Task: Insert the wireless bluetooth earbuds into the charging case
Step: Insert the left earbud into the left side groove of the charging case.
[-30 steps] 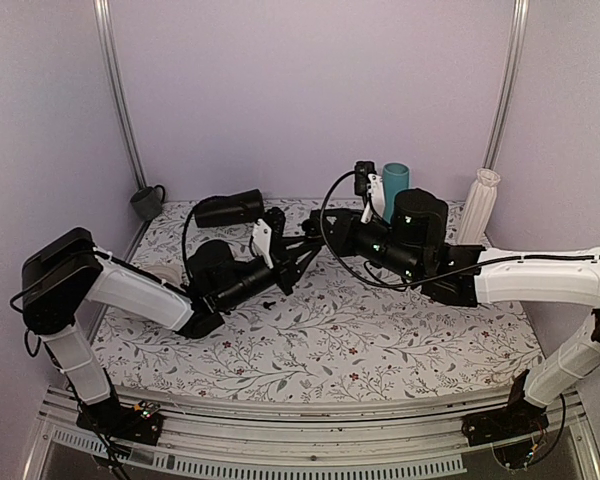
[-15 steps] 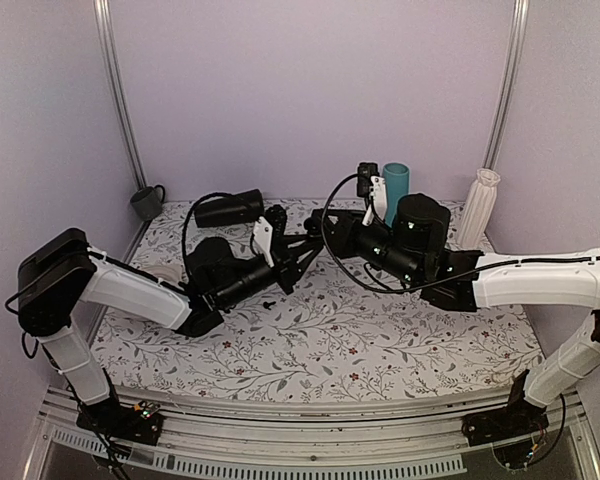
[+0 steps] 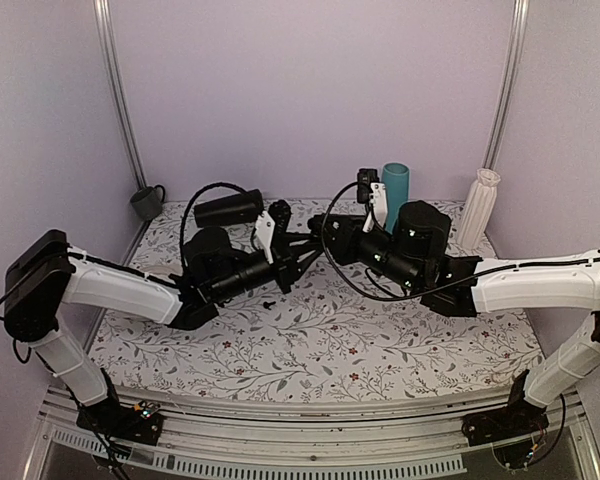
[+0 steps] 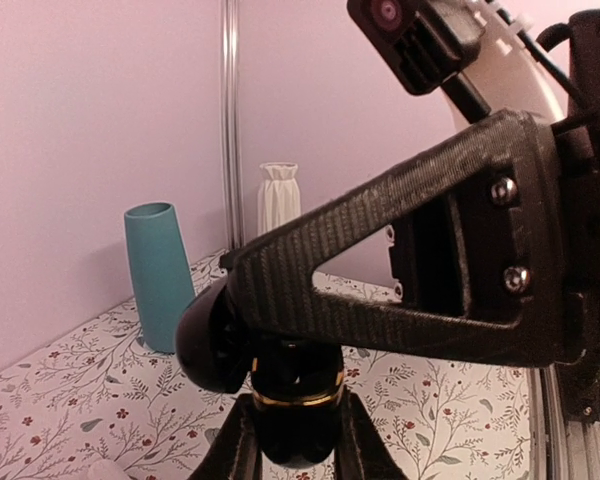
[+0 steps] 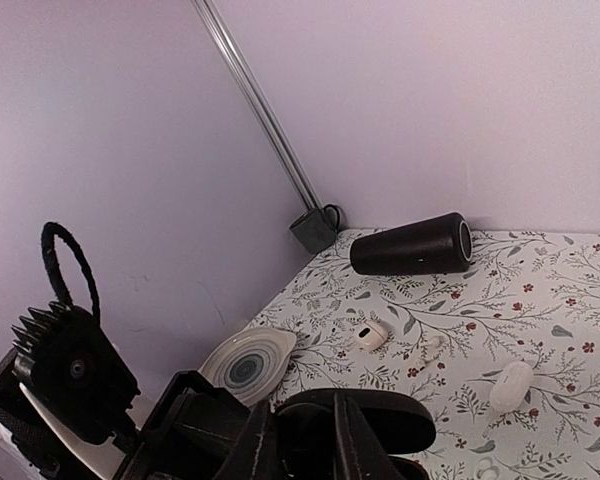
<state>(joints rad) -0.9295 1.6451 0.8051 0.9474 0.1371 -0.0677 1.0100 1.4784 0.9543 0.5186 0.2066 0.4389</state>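
Observation:
In the left wrist view my left gripper [image 4: 295,445] is shut on the charging case [image 4: 295,420], a black body with a gold ring. It is held upright above the table, its lid [image 4: 212,340] swung open to the left. My right gripper [image 3: 315,232] meets the left gripper [image 3: 298,248] at mid-table, and one of its fingers [image 4: 400,290] crosses just over the case's open top. In the right wrist view my right gripper [image 5: 308,440] is nearly shut on something small and black, apparently an earbud, mostly hidden against the case lid [image 5: 380,420]. Another black earbud [image 3: 268,301] lies on the cloth.
A black cylinder [image 3: 228,208] lies at the back left, with a grey mug [image 3: 147,202] in the corner. A teal cup [image 3: 395,183] and a white vase [image 3: 478,205] stand at the back right. A striped plate [image 5: 245,362], a white earbud case [image 5: 373,335] and a white oval case [image 5: 511,385] lie on the cloth.
Both arms have shifted slightly, the left elbow drifting further left. The two grippers have stayed together at the case, and neither grip has visibly changed.

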